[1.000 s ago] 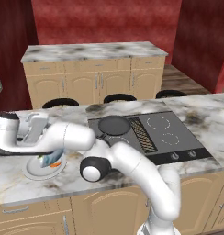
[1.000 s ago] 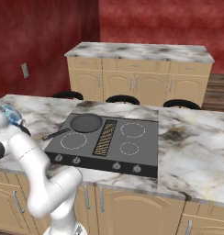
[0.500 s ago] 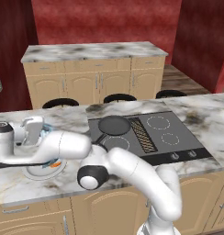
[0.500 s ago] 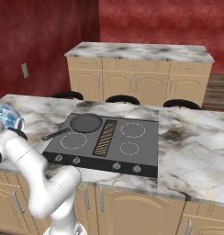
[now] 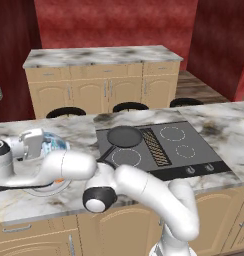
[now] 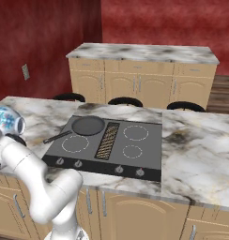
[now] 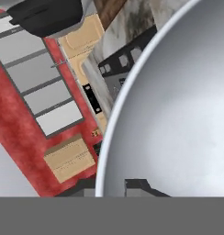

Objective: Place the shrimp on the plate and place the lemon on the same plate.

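**End effector [image 7: 132, 187] clenched on the bowl, raised behind the plate [image 5: 43, 190] at the left end of the tabletop [image 5: 221, 122].**

Item: plate, white-grey, round. It lies flat on the tabletop left of the cooktop [image 5: 166, 147] and is largely covered by the arm [image 5: 69, 167] stretched across it. In the hand view the bowl's pale inside takes up the right side, close under the dark fingertips [image 7: 137, 185]. The closed jaws hold the bowl. Item: shrimp [image 5: 58, 181], apparently the small orange speck on the plate just beside the arm, though it is too small to be sure. Item: bowl [image 5: 55, 145], white with a blue pattern, just behind the plate and near the wrist. Item: pan [image 5: 124, 136], black, on the cooktop's rear left burner, well apart from the plate.
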Controlling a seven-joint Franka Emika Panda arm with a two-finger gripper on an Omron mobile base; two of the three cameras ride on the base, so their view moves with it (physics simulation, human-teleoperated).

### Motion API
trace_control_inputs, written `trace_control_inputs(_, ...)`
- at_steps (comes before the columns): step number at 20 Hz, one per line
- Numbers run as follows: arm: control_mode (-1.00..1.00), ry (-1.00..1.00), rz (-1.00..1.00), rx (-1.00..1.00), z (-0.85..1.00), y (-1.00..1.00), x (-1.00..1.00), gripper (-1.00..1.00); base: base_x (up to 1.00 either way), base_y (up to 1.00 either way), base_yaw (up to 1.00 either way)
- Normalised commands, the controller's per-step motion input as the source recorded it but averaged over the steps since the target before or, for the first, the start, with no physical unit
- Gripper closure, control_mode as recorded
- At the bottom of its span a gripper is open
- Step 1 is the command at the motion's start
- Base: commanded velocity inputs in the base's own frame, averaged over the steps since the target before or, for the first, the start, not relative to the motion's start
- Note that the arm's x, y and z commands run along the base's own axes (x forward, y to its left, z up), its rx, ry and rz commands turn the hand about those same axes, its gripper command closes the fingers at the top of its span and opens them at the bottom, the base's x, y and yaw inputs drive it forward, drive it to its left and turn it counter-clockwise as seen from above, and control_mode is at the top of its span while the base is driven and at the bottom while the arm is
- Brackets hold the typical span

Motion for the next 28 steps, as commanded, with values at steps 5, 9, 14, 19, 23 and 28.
trace_control_inputs(5,-1.00,0.00,0.04,-0.01,0.00,0.16,-0.20,1.00,0.00,0.00,0.00)
trace_control_inputs(9,-1.00,0.00,0.10,-0.06,0.00,0.13,-0.18,1.00,0.00,0.00,0.00)
trace_control_inputs(14,-1.00,-0.01,0.14,-0.21,0.00,-0.01,-0.17,1.00,0.00,0.00,0.00)
trace_control_inputs(19,-1.00,-0.01,0.14,-0.29,-0.02,-0.12,-0.12,1.00,0.00,0.00,0.00)
trace_control_inputs(23,-1.00,-0.02,0.15,-0.23,-0.08,-0.10,-0.04,1.00,0.00,0.00,0.00)
trace_control_inputs(28,-1.00,-0.04,0.13,-0.26,-0.01,-0.16,-0.12,1.00,0.00,0.00,0.00)
